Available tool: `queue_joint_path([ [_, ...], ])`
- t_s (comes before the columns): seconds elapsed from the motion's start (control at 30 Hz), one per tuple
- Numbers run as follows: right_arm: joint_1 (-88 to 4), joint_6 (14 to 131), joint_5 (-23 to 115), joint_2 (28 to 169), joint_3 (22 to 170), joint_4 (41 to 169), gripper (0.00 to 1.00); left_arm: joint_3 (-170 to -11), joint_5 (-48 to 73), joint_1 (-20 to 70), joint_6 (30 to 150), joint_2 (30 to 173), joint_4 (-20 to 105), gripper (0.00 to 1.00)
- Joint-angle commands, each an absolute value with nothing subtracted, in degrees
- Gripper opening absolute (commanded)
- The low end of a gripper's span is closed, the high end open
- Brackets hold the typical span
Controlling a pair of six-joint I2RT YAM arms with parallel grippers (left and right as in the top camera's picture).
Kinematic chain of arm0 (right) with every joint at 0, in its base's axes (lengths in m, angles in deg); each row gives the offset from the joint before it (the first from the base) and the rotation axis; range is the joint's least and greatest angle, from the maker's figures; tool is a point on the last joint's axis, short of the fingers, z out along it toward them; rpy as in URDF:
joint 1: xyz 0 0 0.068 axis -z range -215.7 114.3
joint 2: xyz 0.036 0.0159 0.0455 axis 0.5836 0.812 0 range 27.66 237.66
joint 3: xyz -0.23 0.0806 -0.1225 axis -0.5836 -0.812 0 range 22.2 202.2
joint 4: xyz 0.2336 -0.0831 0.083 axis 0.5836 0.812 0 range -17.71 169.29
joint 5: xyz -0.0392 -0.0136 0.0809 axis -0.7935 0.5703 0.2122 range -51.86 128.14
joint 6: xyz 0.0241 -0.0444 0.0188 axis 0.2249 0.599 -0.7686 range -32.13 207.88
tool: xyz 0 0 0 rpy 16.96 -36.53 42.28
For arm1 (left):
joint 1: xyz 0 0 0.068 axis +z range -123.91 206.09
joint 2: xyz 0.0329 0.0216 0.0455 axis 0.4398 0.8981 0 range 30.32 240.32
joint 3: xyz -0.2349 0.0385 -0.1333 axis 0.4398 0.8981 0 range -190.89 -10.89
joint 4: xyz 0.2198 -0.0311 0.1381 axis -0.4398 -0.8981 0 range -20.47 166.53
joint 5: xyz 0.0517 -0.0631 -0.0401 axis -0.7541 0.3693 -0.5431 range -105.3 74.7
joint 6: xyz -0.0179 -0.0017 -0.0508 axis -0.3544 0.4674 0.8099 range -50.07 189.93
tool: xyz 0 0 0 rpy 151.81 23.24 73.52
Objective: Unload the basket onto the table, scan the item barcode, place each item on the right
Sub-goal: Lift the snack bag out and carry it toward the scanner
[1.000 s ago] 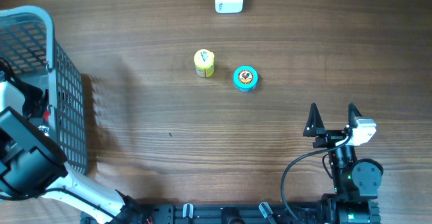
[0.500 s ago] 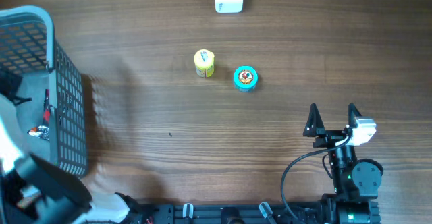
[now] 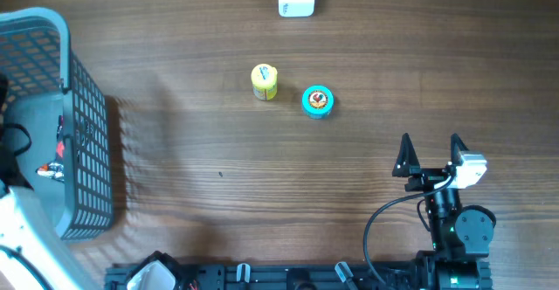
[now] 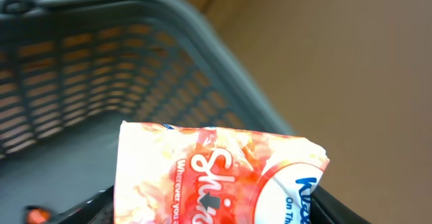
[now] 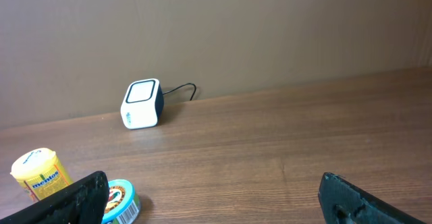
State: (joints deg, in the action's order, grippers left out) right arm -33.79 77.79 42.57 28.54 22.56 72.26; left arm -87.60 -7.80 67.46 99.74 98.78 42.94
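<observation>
left arm: your left arm [image 3: 24, 236] sat at the near left corner of the overhead view, with its white link running off the frame edge.
left gripper: your left gripper [image 4: 216, 210] was closed on a packet [image 4: 216, 177]. a dark finger [image 4: 336, 209] pressed at each side of it, and only the finger edges showed in the wrist view.
right arm: your right arm [image 3: 458, 229] was folded low at the near right, with its cable [image 3: 384, 216] looped beside it.
right gripper: your right gripper [image 3: 431, 155] pointed toward the far side of the table. its jaws were spread wide and its two dark fingertips were level with each other.
</observation>
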Motion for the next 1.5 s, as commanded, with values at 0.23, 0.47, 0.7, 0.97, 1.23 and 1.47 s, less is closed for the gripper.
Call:
queue_joint_path([
  [0.23,-34.03,77.31,42.18,28.24,22.5,72.15,1.0,-87.43,10.63,61.56,103.45,93.39,44.21,0.61],
  [0.47,-34.03,77.33,42.18,28.24,22.5,72.15,1.0,-87.4,0.73,43.74,103.17,96.69,45.17,0.6],
  [0.7,-34.03,77.31,42.18,28.24,22.5,72.15,1.0,-87.4,-18.4,22.96,98.66,106.08,44.87,0.6],
  [0.97,-34.03,77.31,42.18,28.24,22.5,72.15,1.0,-87.4,-25.26,13.01,98.77,120.73,44.58,0.58],
  [1.23,-34.03,77.31,42.18,28.24,22.5,72.15,1.0,-87.4,-25.24,11.57,100.87,132.05,44.06,0.56],
  [1.47,-34.03,77.31,42.18,28.24,22.5,72.15,1.0,-87.16,-25.02,10.52,103.12,137.67,40.71,0.55],
])
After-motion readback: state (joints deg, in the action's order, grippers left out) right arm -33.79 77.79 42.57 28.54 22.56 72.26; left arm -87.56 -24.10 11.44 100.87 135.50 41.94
